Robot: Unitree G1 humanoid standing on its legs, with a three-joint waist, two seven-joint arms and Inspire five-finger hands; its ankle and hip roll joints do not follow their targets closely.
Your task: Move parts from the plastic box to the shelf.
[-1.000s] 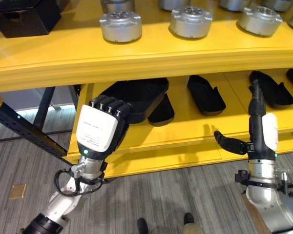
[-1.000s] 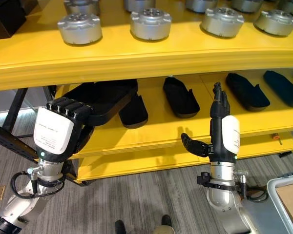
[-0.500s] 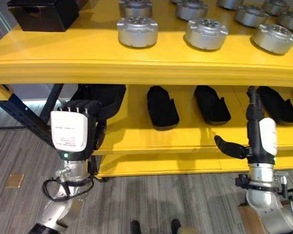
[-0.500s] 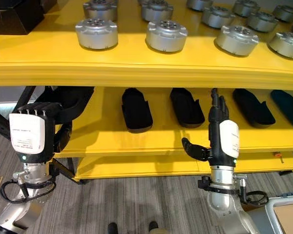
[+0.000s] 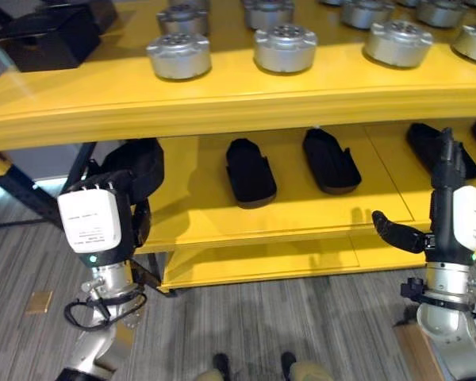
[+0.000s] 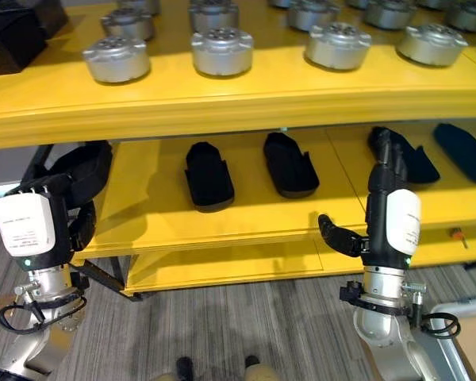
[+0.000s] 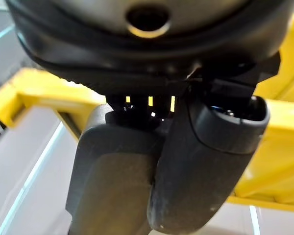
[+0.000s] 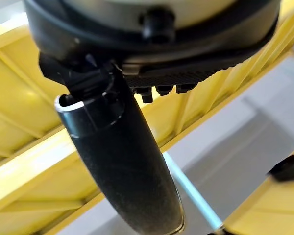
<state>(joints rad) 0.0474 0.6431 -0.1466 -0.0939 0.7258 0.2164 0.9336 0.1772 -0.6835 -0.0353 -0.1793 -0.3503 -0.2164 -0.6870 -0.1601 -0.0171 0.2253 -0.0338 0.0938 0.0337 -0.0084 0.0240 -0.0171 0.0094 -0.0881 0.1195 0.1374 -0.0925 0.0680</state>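
Note:
My left hand [image 5: 91,226] is raised at the left end of the yellow shelf [image 5: 222,103], its white back towards me. Its fingers are curled round a large black part [image 5: 139,167] in front of the middle level's left end. In the left wrist view the thumb [image 7: 206,161] lies against that dark part [image 7: 112,186]. My right hand [image 5: 456,214] stands upright before the middle level on the right, fingers straight, thumb [image 8: 122,166] out, holding nothing. A pale plastic box's rim [image 6: 458,311] shows at the lower right.
Several round silver parts [image 5: 285,46] stand on the top level, with a black box [image 5: 51,36] at its left end. Black parts [image 5: 250,171] [image 5: 331,159] lie in a row on the middle level. A dark frame strut [image 5: 24,194] runs left of the shelf.
The view has shifted. My left hand with the black part has drawn left, away from the row of black parts on the middle level. The right hand keeps its upright pose.

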